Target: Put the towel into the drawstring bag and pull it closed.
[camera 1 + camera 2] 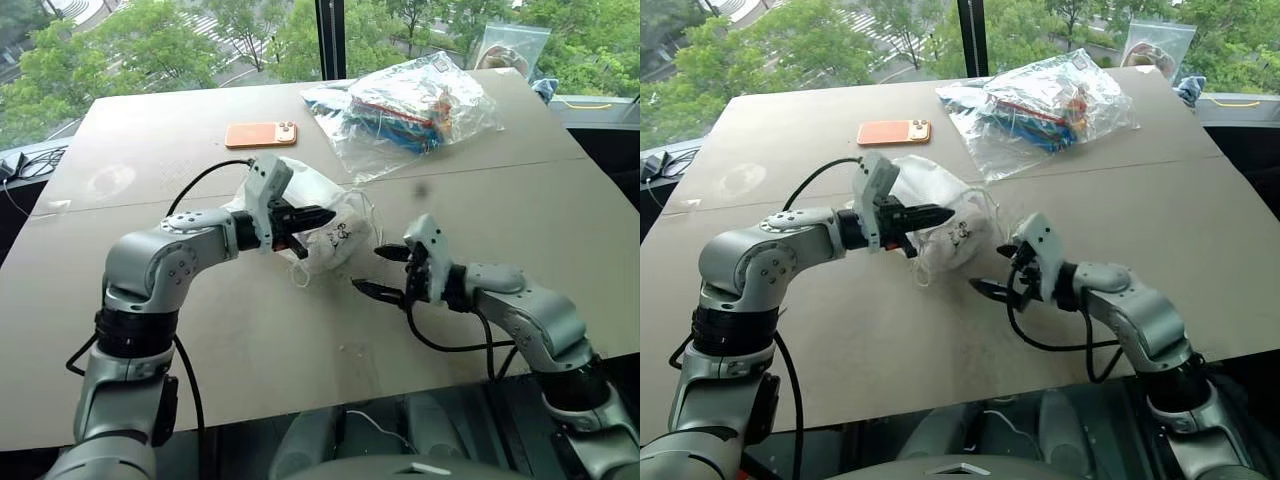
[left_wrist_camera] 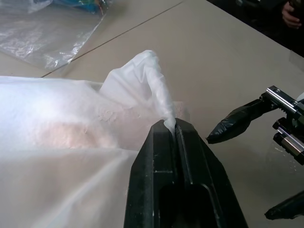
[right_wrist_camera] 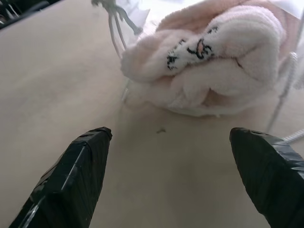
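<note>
The drawstring bag [image 1: 318, 192], a thin crinkly white sack, lies mid-table. My left gripper [image 1: 312, 217] is shut on a fold of its fabric [image 2: 159, 97] near the mouth and holds it raised. The towel [image 3: 213, 61], a soft pale pink bundle with a small black mark, rests on the table at the bag's mouth. Its rear part shows through the film [image 2: 71, 133]. White cords [image 3: 115, 26] trail beside it. My right gripper [image 3: 171, 175] stands open just short of the towel, with nothing between its fingers [image 1: 378, 290], and touches nothing.
An orange phone [image 1: 260, 133] lies behind the bag. A clear plastic bag with colourful contents [image 1: 410, 105] sits at the back right, and another clear packet [image 1: 512, 45] lies at the far edge. The brown table [image 1: 250, 340] has a seam across it.
</note>
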Controlling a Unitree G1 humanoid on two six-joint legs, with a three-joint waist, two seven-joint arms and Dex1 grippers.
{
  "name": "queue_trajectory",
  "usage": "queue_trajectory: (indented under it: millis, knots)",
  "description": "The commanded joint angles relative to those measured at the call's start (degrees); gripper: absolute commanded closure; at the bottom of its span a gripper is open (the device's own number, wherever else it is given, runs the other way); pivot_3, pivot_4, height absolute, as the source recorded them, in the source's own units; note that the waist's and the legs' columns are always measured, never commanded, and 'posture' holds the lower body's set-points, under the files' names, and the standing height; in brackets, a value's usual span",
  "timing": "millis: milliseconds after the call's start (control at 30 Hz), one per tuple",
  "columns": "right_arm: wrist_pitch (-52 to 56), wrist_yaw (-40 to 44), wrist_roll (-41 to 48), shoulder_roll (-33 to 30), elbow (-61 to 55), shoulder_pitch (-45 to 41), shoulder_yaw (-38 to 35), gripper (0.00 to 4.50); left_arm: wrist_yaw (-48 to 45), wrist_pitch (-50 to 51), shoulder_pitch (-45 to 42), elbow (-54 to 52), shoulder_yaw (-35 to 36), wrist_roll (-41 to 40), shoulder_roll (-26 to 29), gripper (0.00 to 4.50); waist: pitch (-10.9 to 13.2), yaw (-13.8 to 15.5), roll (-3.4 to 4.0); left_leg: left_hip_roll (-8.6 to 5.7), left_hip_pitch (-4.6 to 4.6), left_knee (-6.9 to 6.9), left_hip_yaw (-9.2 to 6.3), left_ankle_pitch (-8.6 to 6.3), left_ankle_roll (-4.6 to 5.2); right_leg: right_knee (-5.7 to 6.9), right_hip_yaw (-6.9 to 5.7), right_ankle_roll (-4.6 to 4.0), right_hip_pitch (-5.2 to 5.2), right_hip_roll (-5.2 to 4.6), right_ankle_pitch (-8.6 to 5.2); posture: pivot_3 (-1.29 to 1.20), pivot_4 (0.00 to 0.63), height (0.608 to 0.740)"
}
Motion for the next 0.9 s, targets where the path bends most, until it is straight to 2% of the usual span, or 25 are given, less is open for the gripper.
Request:
queue_trajectory:
  millis: [33,267,367,500,600,733,900]
  knots:
    - [-2.4,-6.0,-3.6,2.5,2.2,-2.7,-2.7,0.21,-4.4,-3.5,-1.6,0.5,0.9,0.6,1.4,4.50,0.0,0.0,0.01,0.01,0.01,0.00,0.00,0.00,0.00,0.01,0.00,0.00,0.00,0.01,0.00,0.00,0.150,0.740]
    - [-5.6,-8.3,-8.7,7.9,17.2,-10.0,-0.6,0.21,-6.2,-5.1,-2.5,2.1,0.6,2.5,1.7,4.50,0.0,-0.1,0.01,0.01,0.00,-0.01,0.01,0.00,0.00,0.02,0.00,0.00,-0.02,0.02,0.00,0.00,0.150,0.740]
    - [-5.4,-6.5,-8.8,7.9,18.3,-10.8,0.0,0.91,-5.2,-4.5,-2.5,1.3,1.2,2.5,1.0,4.50,0.0,0.0,0.01,-0.01,-0.02,-0.02,-0.01,0.00,0.00,-0.02,-0.02,0.00,-0.02,0.01,0.00,0.00,0.150,0.740]
    - [-6.0,-5.9,-9.8,7.7,19.1,-10.9,0.4,2.74,-4.6,-4.2,-1.8,0.2,1.6,2.3,0.8,4.50,0.0,-0.1,0.01,-0.02,-0.03,-0.01,-0.01,0.00,0.00,-0.02,-0.02,0.00,-0.01,0.02,0.00,0.00,0.150,0.740]
    - [-7.8,-6.2,-11.4,8.0,20.6,-10.8,0.6,4.32,-4.4,-4.1,-1.4,-0.1,1.9,2.2,0.9,4.50,0.0,-0.3,0.01,-0.01,-0.02,-0.01,-0.02,0.00,0.00,0.01,-0.02,0.00,-0.02,0.02,0.00,0.00,0.150,0.740]
    - [-11.4,-9.7,-16.0,8.3,22.5,-11.0,0.7,4.43,-4.6,-4.8,-1.3,0.5,2.0,2.6,0.9,4.50,0.0,-0.2,0.01,0.00,-0.02,-0.01,-0.02,0.00,0.00,0.01,-0.02,0.00,-0.03,0.03,0.00,0.00,0.150,0.740]
    - [-13.5,-19.7,-23.0,8.8,19.1,-10.9,-2.5,4.43,-5.1,-4.5,-2.7,2.3,2.7,1.8,0.3,4.50,0.0,-0.1,0.01,-0.01,-0.02,0.00,-0.01,0.00,0.00,0.01,-0.02,0.00,-0.03,0.09,0.00,0.00,0.150,0.740]
